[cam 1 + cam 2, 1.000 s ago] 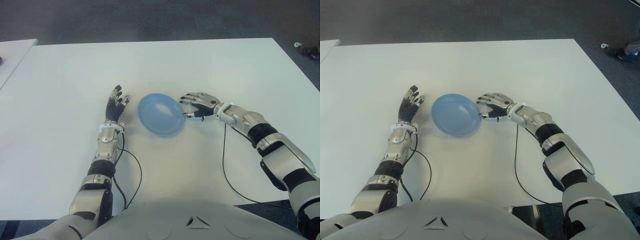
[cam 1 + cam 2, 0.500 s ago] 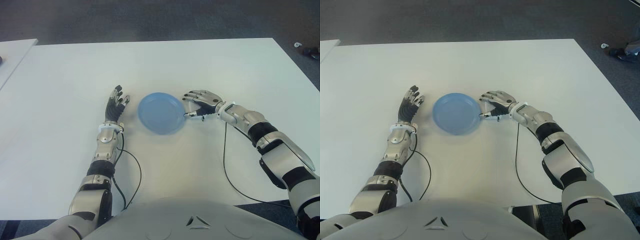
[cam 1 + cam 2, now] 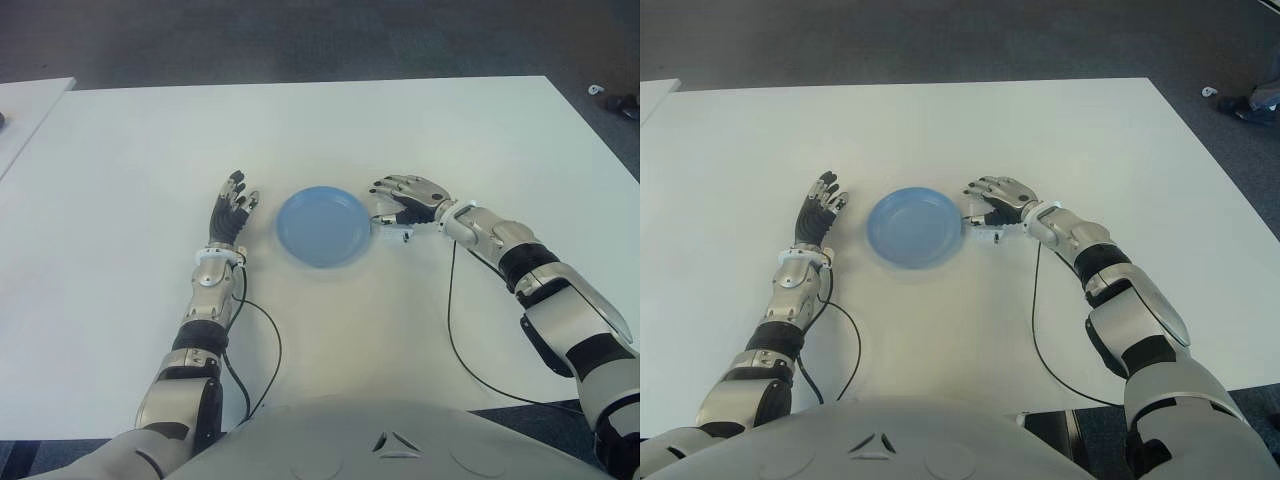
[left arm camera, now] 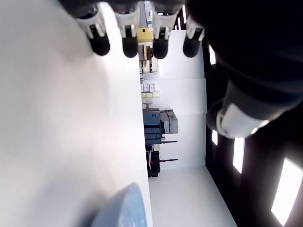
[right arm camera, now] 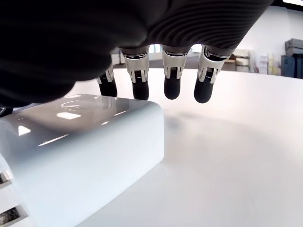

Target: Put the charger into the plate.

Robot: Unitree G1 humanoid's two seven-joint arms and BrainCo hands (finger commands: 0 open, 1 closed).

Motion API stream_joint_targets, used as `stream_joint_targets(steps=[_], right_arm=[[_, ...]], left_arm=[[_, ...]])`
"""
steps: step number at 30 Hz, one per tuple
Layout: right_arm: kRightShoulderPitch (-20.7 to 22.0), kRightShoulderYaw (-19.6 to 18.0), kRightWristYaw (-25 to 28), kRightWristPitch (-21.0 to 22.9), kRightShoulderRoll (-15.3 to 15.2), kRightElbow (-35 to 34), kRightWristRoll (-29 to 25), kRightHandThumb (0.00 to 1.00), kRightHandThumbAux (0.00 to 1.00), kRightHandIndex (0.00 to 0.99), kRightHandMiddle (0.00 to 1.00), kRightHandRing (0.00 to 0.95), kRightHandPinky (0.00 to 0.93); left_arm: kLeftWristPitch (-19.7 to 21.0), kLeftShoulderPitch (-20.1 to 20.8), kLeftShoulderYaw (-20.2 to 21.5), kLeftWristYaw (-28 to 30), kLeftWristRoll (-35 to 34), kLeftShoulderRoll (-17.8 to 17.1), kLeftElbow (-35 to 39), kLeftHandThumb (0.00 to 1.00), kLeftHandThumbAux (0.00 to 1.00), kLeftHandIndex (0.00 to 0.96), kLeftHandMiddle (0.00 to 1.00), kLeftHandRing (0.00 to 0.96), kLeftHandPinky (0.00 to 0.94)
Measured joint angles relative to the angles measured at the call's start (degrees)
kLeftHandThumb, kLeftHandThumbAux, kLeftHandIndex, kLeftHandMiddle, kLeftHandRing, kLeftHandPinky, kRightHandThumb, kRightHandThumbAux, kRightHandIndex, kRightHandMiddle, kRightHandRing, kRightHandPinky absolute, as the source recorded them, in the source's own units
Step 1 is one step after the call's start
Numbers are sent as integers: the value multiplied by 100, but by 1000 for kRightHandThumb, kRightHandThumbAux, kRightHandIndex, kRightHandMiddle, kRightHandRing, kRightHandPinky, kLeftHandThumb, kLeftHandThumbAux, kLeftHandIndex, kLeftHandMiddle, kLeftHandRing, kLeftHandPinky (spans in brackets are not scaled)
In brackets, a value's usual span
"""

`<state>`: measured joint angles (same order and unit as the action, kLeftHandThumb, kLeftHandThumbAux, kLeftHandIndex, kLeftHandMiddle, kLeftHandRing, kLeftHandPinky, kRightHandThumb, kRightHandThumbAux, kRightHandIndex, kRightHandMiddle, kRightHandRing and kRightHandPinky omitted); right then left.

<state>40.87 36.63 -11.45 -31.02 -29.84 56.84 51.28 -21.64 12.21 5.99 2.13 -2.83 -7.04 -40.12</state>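
Tabletop point(image 3: 420, 130): white, with wide bare room on all sides of the things.
Plate point(image 3: 323, 226): blue, mid-table, nothing in it.
Charger point(image 5: 80, 151): white block on the tabletop just right of the plate's rim, under the right hand.
Right hand point(image 3: 404, 201): over the charger, fingers point(image 5: 171, 78) extended, not gripping.
Left hand point(image 3: 232, 213): left of the plate, apart from it, fingers straight, holding nothing.

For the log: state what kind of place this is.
Probably an office or lab. A large white table stands on dark grey carpet, and the left wrist view shows stacked boxes and dark equipment along a white wall.
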Motion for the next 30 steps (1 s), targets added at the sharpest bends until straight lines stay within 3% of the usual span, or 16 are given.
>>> stream_joint_targets(steps=[15, 30], right_arm=[[-89, -414, -105, -21, -198, -520, -260, 350, 89, 0, 0, 0, 0], [-526, -738, 60, -165, -519, -1230, -580, 355, 89, 0, 0, 0, 0]], left_arm=[[-228, 50, 1, 61, -6, -30, -218, 0, 594, 18, 63, 39, 36], [-294, 94, 1, 87, -7, -69, -386, 0, 586, 21, 69, 42, 33]])
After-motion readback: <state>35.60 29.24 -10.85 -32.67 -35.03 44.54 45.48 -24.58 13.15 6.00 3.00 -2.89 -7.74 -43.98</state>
